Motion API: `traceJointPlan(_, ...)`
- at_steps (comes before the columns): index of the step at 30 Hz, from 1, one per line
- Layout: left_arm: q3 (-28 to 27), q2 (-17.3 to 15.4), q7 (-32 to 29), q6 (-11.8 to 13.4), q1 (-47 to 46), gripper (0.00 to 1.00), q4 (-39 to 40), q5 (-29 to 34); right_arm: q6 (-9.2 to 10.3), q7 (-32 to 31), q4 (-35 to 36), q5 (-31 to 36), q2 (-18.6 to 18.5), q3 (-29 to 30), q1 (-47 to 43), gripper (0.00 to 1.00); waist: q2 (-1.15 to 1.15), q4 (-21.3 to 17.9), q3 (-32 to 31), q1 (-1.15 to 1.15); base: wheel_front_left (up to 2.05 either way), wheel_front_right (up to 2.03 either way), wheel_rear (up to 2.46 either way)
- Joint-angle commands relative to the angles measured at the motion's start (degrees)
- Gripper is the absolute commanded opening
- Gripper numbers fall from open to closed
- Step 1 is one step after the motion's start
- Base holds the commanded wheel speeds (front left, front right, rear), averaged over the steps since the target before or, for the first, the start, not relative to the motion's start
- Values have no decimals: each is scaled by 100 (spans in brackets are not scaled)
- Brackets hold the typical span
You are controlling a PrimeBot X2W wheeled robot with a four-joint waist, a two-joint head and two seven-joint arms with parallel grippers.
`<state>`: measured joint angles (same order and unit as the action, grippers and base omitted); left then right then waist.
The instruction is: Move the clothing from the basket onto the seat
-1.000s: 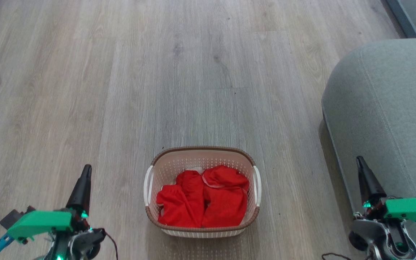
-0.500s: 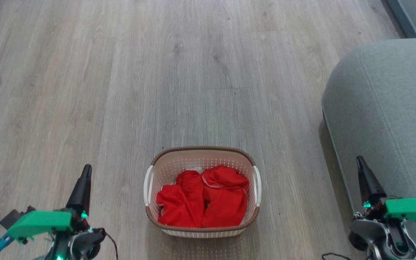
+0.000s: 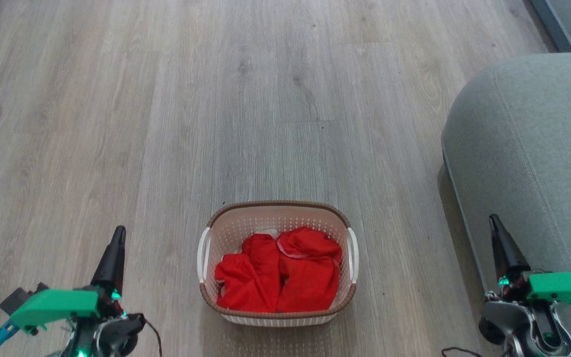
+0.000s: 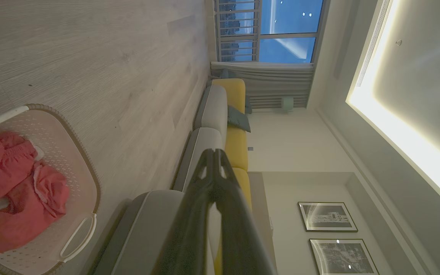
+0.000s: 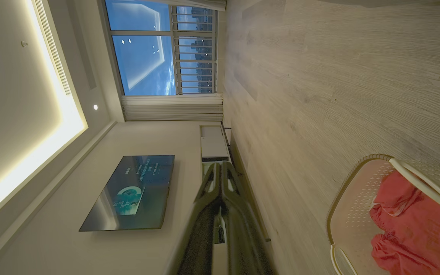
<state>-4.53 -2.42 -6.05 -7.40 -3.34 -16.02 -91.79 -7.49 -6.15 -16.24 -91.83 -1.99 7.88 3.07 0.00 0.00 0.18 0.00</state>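
A cream perforated basket (image 3: 231,225) with a brown rim stands on the floor at the bottom centre of the head view. Bright red clothing (image 3: 278,272) fills it, with a bit of white cloth at the back. The grey seat (image 3: 538,148) rises at the right. My left gripper (image 3: 118,233) is shut and empty, well left of the basket. My right gripper (image 3: 492,219) is shut and empty, in front of the seat's near side. The left wrist view shows the basket (image 4: 78,164), the clothing (image 4: 10,191) and its shut gripper (image 4: 214,152). In the right wrist view the basket (image 5: 350,198) and clothing (image 5: 414,225) lie right of the shut gripper (image 5: 220,165).
Pale wood floor (image 3: 216,99) stretches ahead and to both sides of the basket. A grey and yellow sofa (image 4: 220,114) runs along the room in the left wrist view. A wall screen (image 5: 132,191) and a low white cabinet (image 5: 212,143) lie beyond my right gripper.
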Motion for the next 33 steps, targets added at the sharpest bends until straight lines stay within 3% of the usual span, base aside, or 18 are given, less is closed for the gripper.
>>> traceJointPlan(1,-196,-45,-42,-9,-285,0,200,-40,0,-32,222,-36,-88,-139,311,0,0,0,0,0,0,0,0)
traceJointPlan(33,-196,-45,-42,-9,-285,0,200,-40,0,-32,222,-36,-88,-139,311,0,0,0,0,0,0,0,0)
